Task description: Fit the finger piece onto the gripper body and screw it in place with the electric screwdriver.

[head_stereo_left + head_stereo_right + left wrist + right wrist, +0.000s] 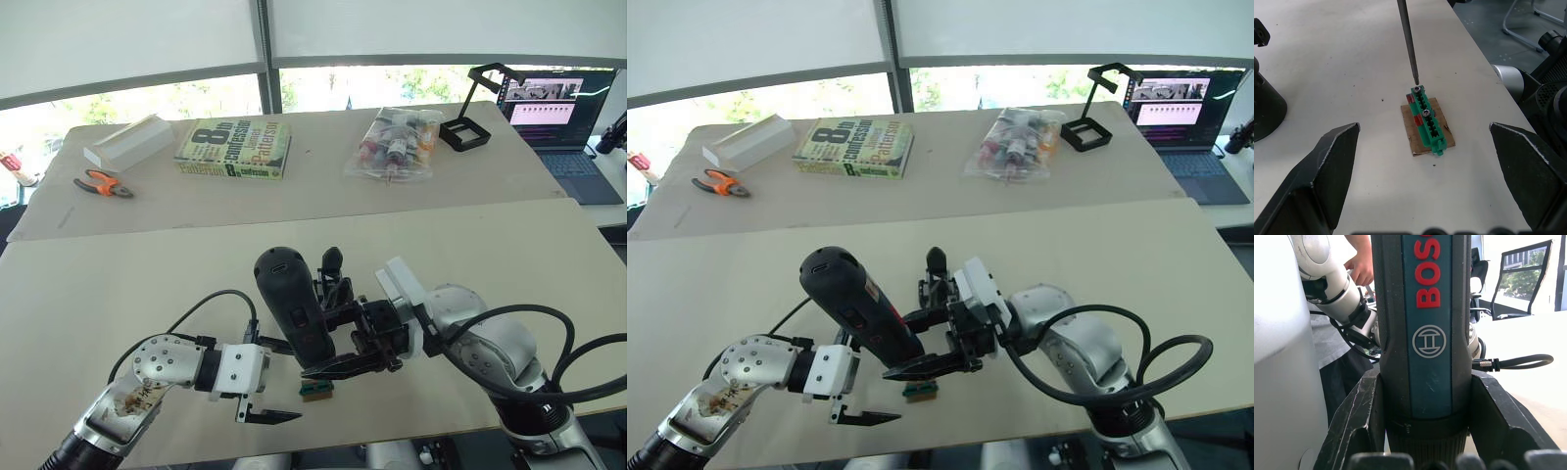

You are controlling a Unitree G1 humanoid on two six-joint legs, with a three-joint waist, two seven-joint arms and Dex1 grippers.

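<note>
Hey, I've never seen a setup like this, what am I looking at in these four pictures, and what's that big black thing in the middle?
This is a two-armed robot working at a pale table. The two wide pictures come from cameras on its head, looking down over its arms. The other two come from cameras on its wrists.

The big black thing is an electric screwdriver, clamped in the right gripper. In the left wrist view, its thin metal bit ends just short of a screw on a small green block lying on the table. The left gripper hangs open beside that block, holding nothing.

Behind the screwdriver stands a small black gripper body. On the far table lie orange-handled pliers, a white box, a book, a bag of small items and a laptop.
</note>
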